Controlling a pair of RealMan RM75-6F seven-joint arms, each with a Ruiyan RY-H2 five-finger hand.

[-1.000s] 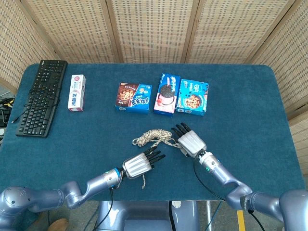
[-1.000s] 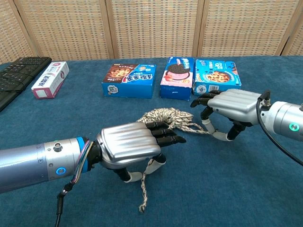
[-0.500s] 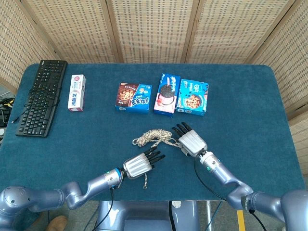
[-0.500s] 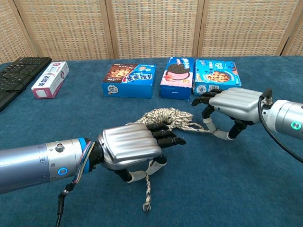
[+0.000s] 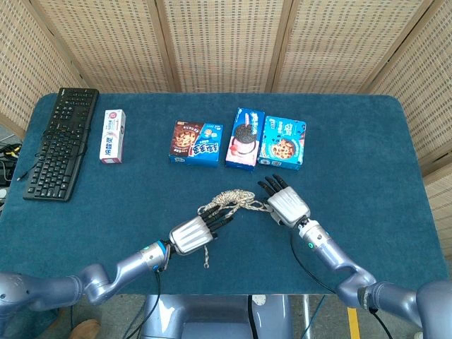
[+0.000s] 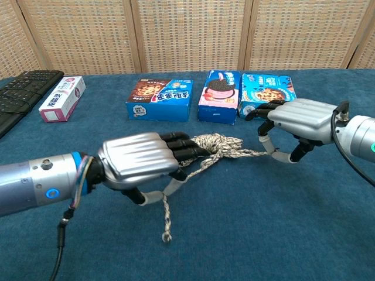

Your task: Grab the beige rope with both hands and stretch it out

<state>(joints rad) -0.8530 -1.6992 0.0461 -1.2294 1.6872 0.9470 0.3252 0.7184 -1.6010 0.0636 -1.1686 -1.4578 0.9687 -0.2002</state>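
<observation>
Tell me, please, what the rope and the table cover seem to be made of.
Rope: looks like twisted natural or cotton fibre, beige flecked with darker strands, matte, frayed at the loose end.
Table cover: looks like dark blue fabric, perhaps felt or short-pile carpet; it is matte and finely textured, with no glare. Neither material can be told for certain from the look alone.

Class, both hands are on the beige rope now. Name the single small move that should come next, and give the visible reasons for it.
Probably draw the two hands further apart. The left hand and right hand each hold a strand of the beige rope, but its middle is still a bunched coil between them, and a loose tail hangs below the left hand.
</observation>
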